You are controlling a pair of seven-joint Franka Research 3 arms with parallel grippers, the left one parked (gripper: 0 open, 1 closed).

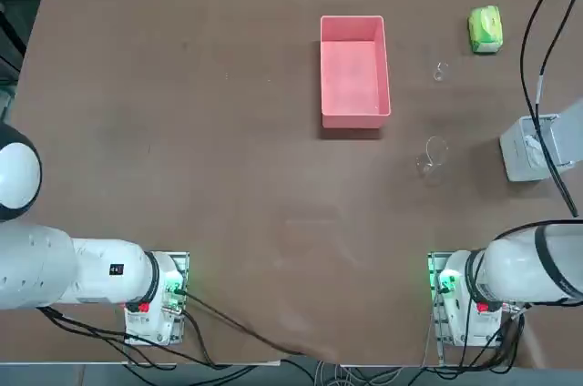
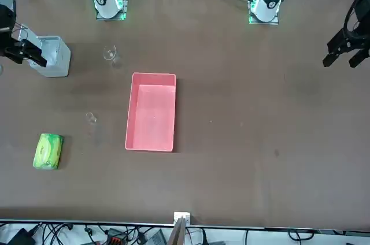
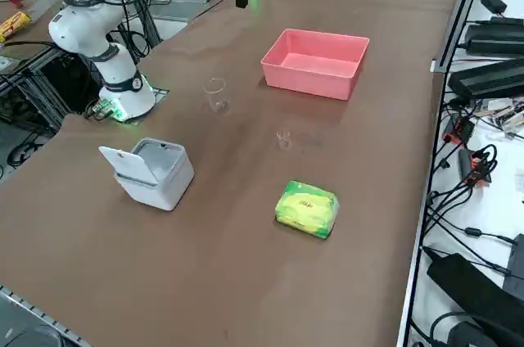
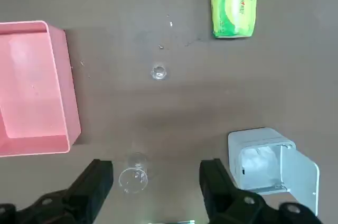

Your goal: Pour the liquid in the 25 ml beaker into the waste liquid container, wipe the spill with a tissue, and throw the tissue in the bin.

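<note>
Right gripper [image 4: 156, 182] high over the table, jaws apart, empty.
You take the 25 ml beaker [image 4: 158, 72] by its wall: tiny, slippery, fragile glass.

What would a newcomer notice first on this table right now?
The pink waste liquid container stands out mid-table, with the bright green tissue pack toward the far right corner. Two clear beakers stand between them, and the grey-white bin sits at the right edge, lid open. The right hand hangs open above the larger beaker.
</note>
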